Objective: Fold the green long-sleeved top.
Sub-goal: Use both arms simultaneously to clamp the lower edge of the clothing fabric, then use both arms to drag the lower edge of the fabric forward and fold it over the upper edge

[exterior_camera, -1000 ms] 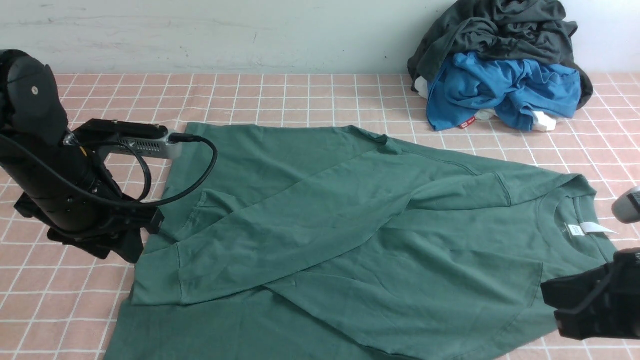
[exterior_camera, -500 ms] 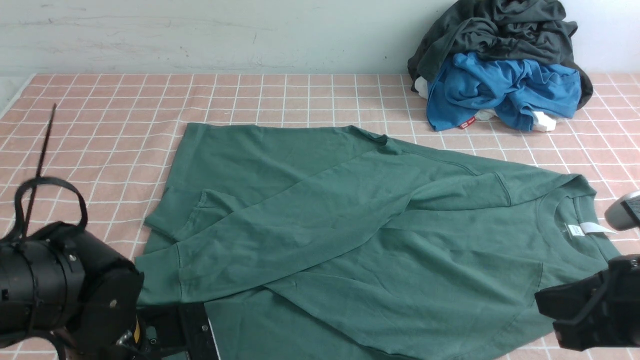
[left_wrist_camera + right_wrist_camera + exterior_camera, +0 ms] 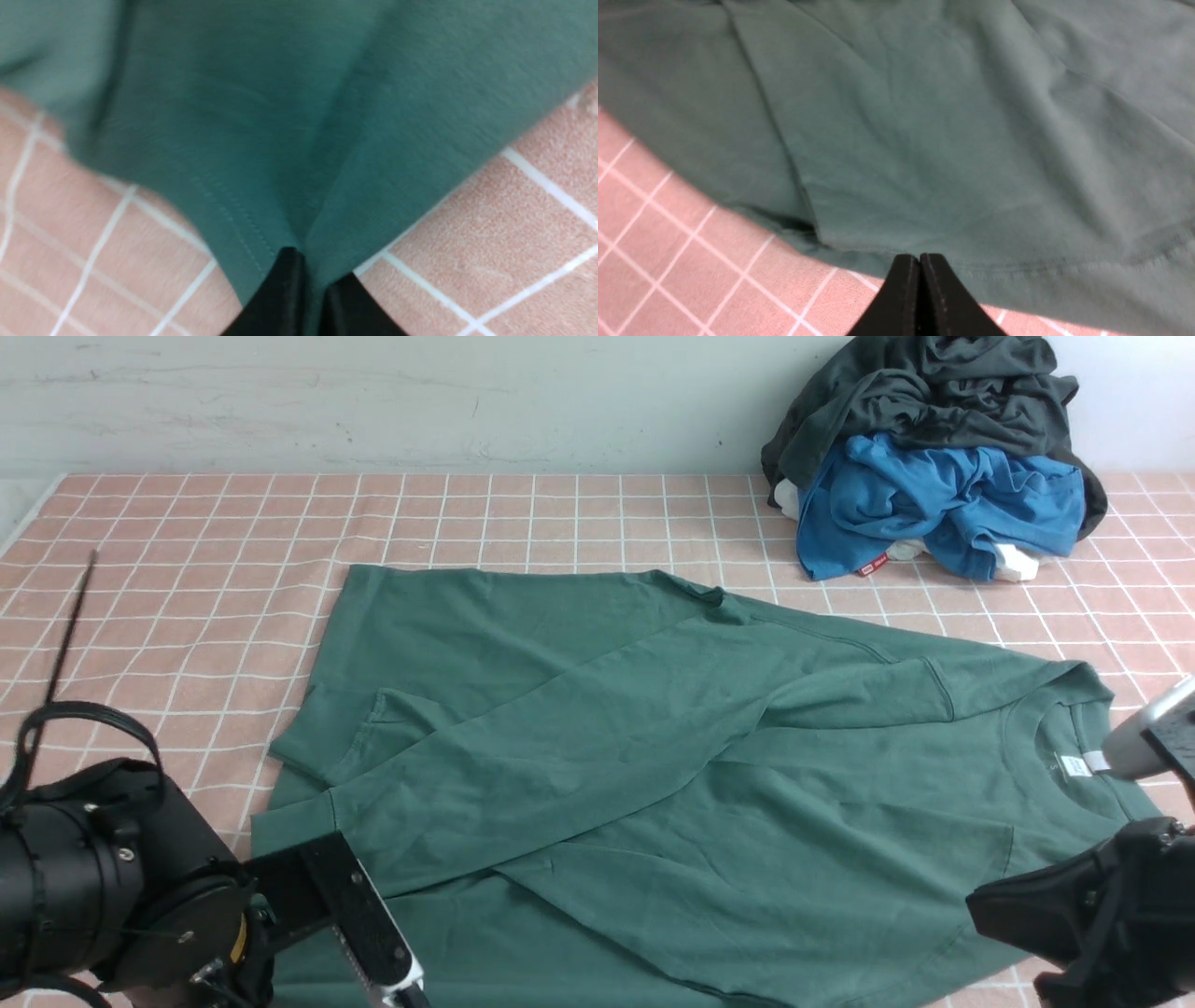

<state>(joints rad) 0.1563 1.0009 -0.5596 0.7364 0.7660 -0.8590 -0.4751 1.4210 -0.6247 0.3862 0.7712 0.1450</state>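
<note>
Far left, we have the left arm (image 3: 112,887) low at the near corner of the table, its black bulk sitting over the top's near-left edge. From its wrist camera we see the left gripper (image 3: 313,275) clamped on the fabric: the two black fingers (image 3: 285,289) are squeezed together with a thin ridge of green cloth pinched between them, right at a stitched hem, and the cloth puckers away from the tips.

Moving across, the green long-sleeved top (image 3: 653,775) lies spread flat on the pink checked tablecloth (image 3: 187,523), filling the middle of the table with its collar (image 3: 1055,728) towards the right. One sleeve (image 3: 560,756) is folded diagonally over the body, its cuff (image 3: 299,840) ending near the left arm. A white label (image 3: 1074,765) shows inside the neckline.

Further back on the right, well apart from the top, we spot a heap against the wall (image 3: 373,392) — a dark grey garment (image 3: 934,383) draped over a blue garment (image 3: 934,495).

Far right now: the right arm (image 3: 1102,915) sits at the near-right edge, just beside the collar end. Its wrist camera shows the right gripper (image 3: 920,261) with jaws pressed tight together, tips meeting at the top's hemmed edge — no cloth is caught between them.
</note>
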